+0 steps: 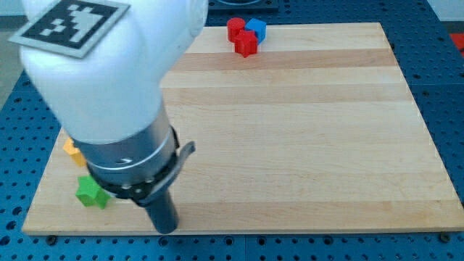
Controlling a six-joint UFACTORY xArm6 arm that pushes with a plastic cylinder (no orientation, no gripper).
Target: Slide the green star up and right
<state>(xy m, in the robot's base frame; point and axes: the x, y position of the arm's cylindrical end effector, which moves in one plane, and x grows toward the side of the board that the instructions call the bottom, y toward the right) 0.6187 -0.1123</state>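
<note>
The green star (90,193) lies near the bottom left corner of the wooden board (304,138), partly hidden by the arm. My rod comes down just to its right, and my tip (167,229) rests on the board near the bottom edge, to the right of and slightly below the star. A small gap seems to separate the rod from the star.
An orange block (71,151) shows at the left edge above the star, mostly hidden by the arm. Two red blocks (246,44) and a blue block (256,29) cluster at the top edge. The white arm body (101,72) covers the upper left.
</note>
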